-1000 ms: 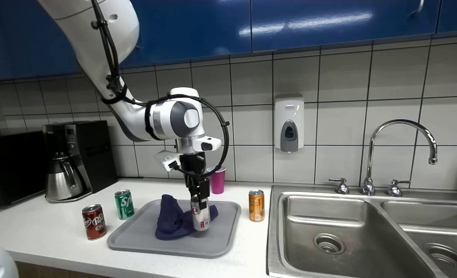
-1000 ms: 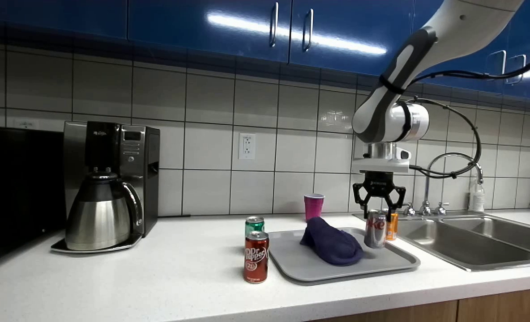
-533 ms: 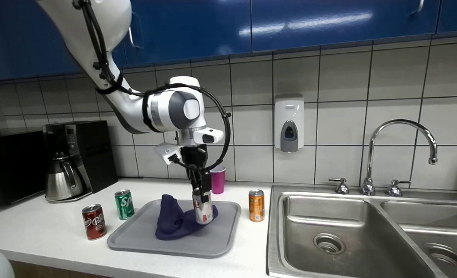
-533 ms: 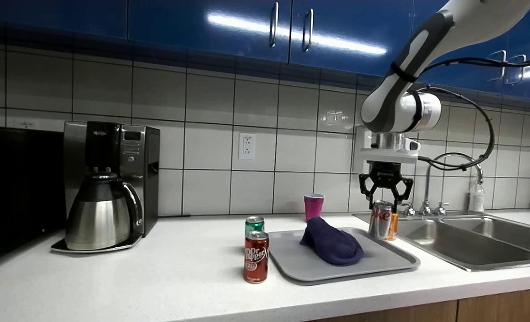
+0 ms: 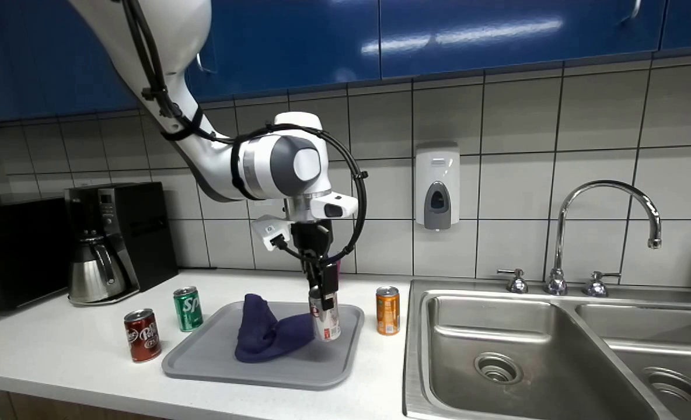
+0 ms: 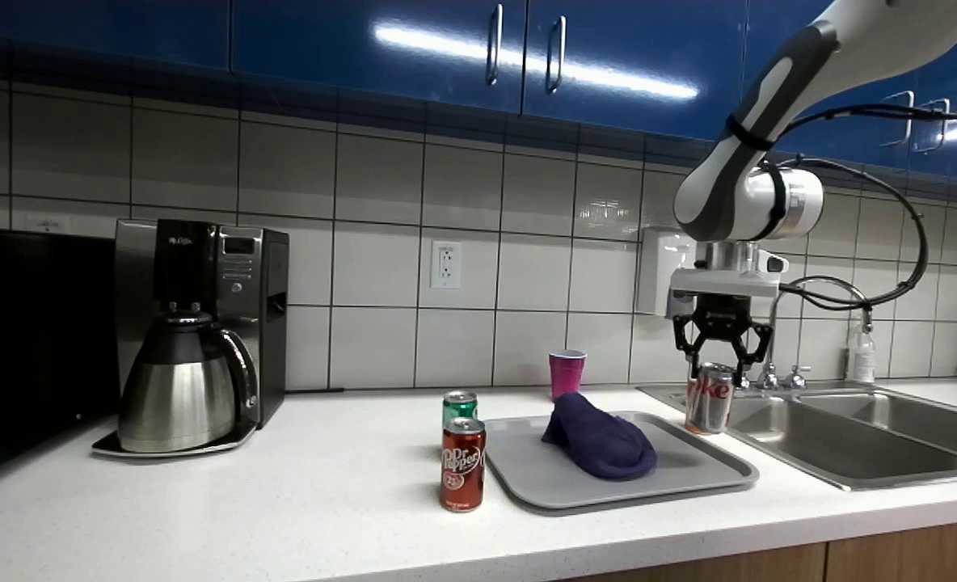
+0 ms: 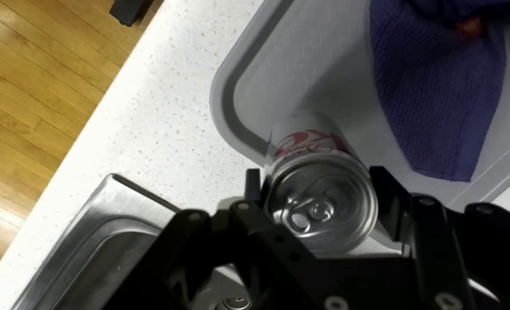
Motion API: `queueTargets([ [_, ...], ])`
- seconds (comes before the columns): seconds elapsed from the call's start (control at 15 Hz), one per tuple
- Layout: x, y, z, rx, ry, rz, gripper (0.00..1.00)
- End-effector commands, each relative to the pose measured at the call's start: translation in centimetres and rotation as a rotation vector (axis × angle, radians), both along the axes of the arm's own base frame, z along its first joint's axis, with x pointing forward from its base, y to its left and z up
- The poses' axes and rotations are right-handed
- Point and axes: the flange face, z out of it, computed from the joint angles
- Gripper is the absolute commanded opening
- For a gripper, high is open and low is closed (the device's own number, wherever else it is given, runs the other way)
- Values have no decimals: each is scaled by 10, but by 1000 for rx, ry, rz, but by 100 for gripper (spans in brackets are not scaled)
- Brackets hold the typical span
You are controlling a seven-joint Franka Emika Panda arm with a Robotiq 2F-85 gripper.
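Spreading below, white counter [image 6: 341, 485]: speckled, it lies under my gripper [image 6: 717, 377] and carries the things around it.
Metal sink [image 5: 416, 350]: off to one side of my gripper, two-basined, with a curved faucet [image 5: 605, 184].
Coffee maker [image 6: 244, 299]: well apart from my gripper, on its side away from the sink.
Gray tray [image 5: 211, 364]: beneath my gripper, which hangs over the part nearest the sink.
Gripper: grasping the silver Coke can [image 7: 319, 206], my fingers [image 7: 384, 189] against it from opposite sides.
Purple towel [image 6: 602, 440]: bunched on the tray, near my gripper, on the side away from the sink.
Pink cup [image 6: 567, 373]: on the counter behind the tray; in an exterior view my gripper hides most of it.
Silver Coke can: between my fingers, leaning slightly, raised over the tray near its sink-side edge.
Orange can [image 5: 387, 312]: upright on the counter near my gripper, between the tray and the sink.
Green can [image 5: 188, 309], Dr Pepper can [image 6: 462, 465]: upright, well apart from my gripper, just past the tray's opposite side.
Pull tab [image 7: 311, 215]: on top of the held can, framed by my fingers in the wrist view.
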Motion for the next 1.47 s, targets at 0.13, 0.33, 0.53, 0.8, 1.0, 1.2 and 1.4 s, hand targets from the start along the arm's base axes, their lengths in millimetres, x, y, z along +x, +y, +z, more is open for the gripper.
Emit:
queueTargets([
  [0.13,-12,-33,7,-9,-27,-64,38],
  [0.33,-16,-50,4,-7,-24,-95,38],
  [0.53,-19,-65,2,-6,-18,-121,38],
  [0.8,-23,-83,-3,-8,-9,-155,38],
  [1.0,-25,-93,-6,-7,-4,-176,38],
  [1.2,-25,-100,-9,-6,2,-189,38],
  [1.4,-24,-106,-14,-4,9,-201,38],
])
